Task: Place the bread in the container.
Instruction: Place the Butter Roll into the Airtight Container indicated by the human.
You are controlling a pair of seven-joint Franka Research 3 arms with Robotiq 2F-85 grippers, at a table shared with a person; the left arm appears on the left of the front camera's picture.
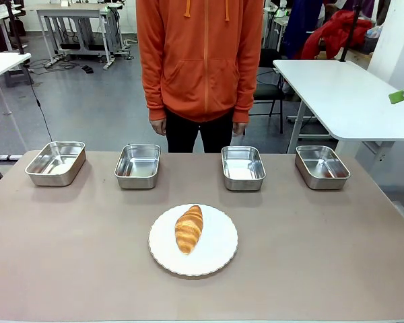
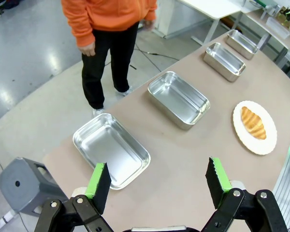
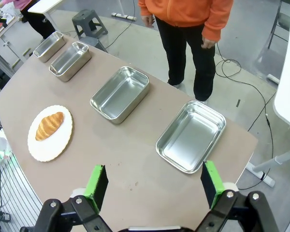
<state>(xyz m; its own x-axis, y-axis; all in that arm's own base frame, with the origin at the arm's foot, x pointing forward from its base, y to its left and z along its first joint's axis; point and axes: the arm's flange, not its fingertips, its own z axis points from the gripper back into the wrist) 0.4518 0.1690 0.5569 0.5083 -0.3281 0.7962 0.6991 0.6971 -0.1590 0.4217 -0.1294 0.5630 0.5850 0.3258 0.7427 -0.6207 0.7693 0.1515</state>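
Observation:
The bread, a golden-brown ridged roll, lies on a round white plate near the table's front middle. Four look-alike steel pans stand in a row behind it: far left, left of middle, right of middle, far right. All are bare inside, and I cannot tell which is the container. My left gripper hangs open high above the leftmost pan, far from the bread. My right gripper is open above the rightmost pan, far from the bread.
A person in an orange hoodie stands at the table's far edge, hands hanging at the sides. A grey stool sits off the table's left end. A white table stands behind at the right.

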